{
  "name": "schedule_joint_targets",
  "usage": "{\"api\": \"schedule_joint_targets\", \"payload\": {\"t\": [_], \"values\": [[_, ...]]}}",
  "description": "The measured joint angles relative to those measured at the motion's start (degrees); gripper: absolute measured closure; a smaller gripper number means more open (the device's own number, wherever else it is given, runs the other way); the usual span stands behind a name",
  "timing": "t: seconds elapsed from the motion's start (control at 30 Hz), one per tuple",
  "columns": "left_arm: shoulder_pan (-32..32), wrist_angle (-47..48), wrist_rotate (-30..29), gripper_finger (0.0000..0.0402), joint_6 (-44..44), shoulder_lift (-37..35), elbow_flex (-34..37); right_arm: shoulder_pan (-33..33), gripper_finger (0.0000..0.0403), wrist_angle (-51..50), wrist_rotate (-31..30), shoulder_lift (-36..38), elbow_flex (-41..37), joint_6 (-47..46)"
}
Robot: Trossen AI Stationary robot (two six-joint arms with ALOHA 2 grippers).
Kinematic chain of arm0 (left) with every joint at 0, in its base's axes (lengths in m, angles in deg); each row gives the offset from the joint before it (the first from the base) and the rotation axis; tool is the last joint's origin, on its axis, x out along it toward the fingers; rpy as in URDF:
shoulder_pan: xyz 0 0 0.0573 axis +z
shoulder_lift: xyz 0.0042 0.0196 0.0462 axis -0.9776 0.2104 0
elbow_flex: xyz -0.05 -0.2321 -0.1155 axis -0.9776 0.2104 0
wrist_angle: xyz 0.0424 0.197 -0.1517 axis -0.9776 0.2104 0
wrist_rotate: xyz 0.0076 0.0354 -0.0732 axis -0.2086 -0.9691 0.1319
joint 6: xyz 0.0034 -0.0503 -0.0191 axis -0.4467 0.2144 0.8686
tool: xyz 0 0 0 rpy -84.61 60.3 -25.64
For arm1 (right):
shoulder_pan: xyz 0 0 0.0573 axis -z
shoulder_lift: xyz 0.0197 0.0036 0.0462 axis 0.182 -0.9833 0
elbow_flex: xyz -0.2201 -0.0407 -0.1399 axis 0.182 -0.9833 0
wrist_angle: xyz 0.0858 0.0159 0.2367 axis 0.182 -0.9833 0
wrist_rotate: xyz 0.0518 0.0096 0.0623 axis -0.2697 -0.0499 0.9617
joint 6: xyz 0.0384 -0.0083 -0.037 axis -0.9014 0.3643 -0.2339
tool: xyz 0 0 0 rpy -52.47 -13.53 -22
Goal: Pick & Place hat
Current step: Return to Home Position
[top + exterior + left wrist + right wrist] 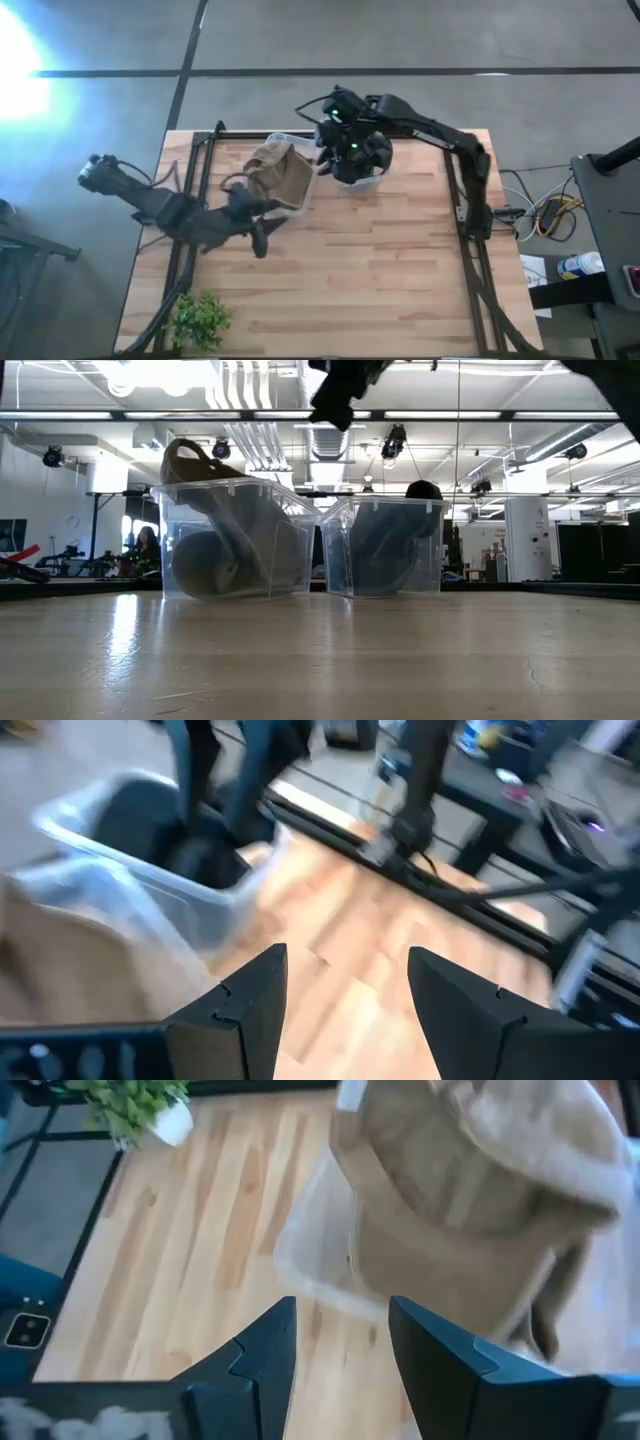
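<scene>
A tan hat [283, 175] lies in the left clear bin [230, 540], its back strap sticking up over the rim [190, 460]. It also shows in the right wrist view [480, 1190]. A dark hat [362, 158] lies in the right clear bin [385, 545]. My right gripper [325, 148] hangs above and between the two bins, open and empty [340, 1305], facing the tan hat. My left gripper [262, 238] is just on the near side of the left bin, above the table, open and empty [345, 955].
The two bins stand side by side at the far middle of the wooden table [380, 270]. A small potted plant [200, 318] stands at the near left corner. Black frame rails [465, 200] run along the table's left and right sides.
</scene>
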Motion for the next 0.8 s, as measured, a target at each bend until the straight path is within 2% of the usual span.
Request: {"api": "schedule_joint_targets", "payload": {"t": [0.2, 0.33, 0.5, 0.63, 0.8], "values": [[8.66, -23.23, 19.58, 0.02, -8.16, -0.78, 12.17, 0.55, 0.0248, 5.24, -2.07, 12.54, -21.55, -4.76], [12.76, -36.67, 28.2, 0.02, -13.46, -1.68, 18.77, 0.58, 0.0248, 12.8, -5.17, 24.05, -38.42, -10.35], [15.43, -41.54, 29.54, 0.02, -17.16, -5.03, 23.16, -0.39, 0.0248, 21.8, -9.14, 38.83, -54.78, -17.64], [17.33, -41.42, 29.85, 0.02, -16.79, -8.5, 26.28, -2.36, 0.0248, 25.57, -12.56, 49.0, -63.02, -22.21], [20.2, -41.57, 30.4, 0.02, -15.99, -14.13, 30.97, -4.03, 0.0248, 25.67, -19.53, 58.76, -71.06, -24.91]]}}
